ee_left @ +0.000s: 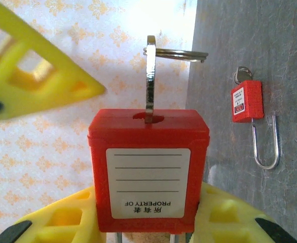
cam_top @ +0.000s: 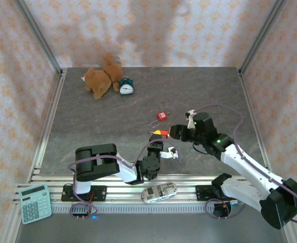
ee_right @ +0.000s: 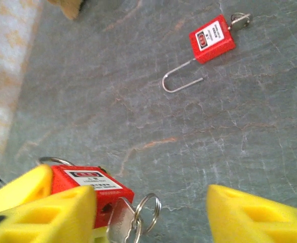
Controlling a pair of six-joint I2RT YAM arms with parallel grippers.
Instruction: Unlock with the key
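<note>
Left wrist: your left jaws clamp the padlock [ee_left: 148, 167], key [ee_left: 150, 86] inserted. Your right jaws gape apart around that key.

Left tool [cam_top: 158, 139] holds a red padlock [cam_top: 156, 133] beside right tool [cam_top: 168, 133].

Left arm [cam_top: 95, 158]: black joints, white link. Right arm [cam_top: 246, 165]: white links, black joints, green lamps [cam_top: 219, 140]. Purple cables [cam_top: 222, 106]. Fingers [ee_right: 252, 212] yellow, latticed.
</note>
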